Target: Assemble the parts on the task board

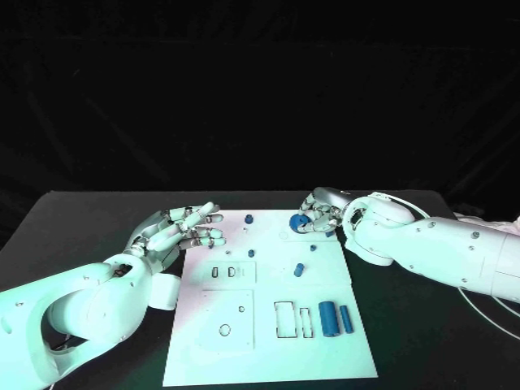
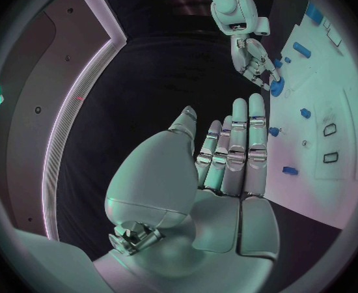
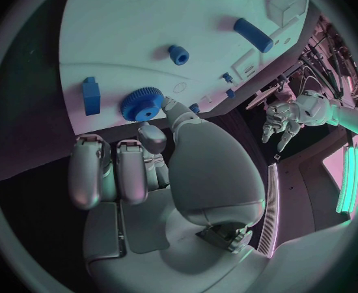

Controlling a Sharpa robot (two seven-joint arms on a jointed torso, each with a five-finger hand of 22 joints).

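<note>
The white task board (image 1: 272, 357) lies in the middle of the table. A blue gear (image 1: 299, 220) sits at its far right corner; it is the blue gear (image 3: 142, 104) in the right wrist view. My right hand (image 1: 321, 210) is beside it. One fingertip (image 3: 171, 106) touches the gear's rim and the other fingers curl in, holding nothing. My left hand (image 1: 186, 231) hovers at the board's far left edge with fingers apart and nothing in them. A blue block (image 1: 296, 269), a thick cylinder (image 1: 327, 318) and a thin peg (image 1: 345, 319) lie on the board.
Small blue pieces (image 1: 249, 218) stand near the board's far edge. Rectangular slots (image 1: 284, 320) and a round hole (image 1: 224, 329) are cut in the near half. Black table (image 1: 84, 219) surrounds the board, and white cables (image 1: 495, 309) lie at the right.
</note>
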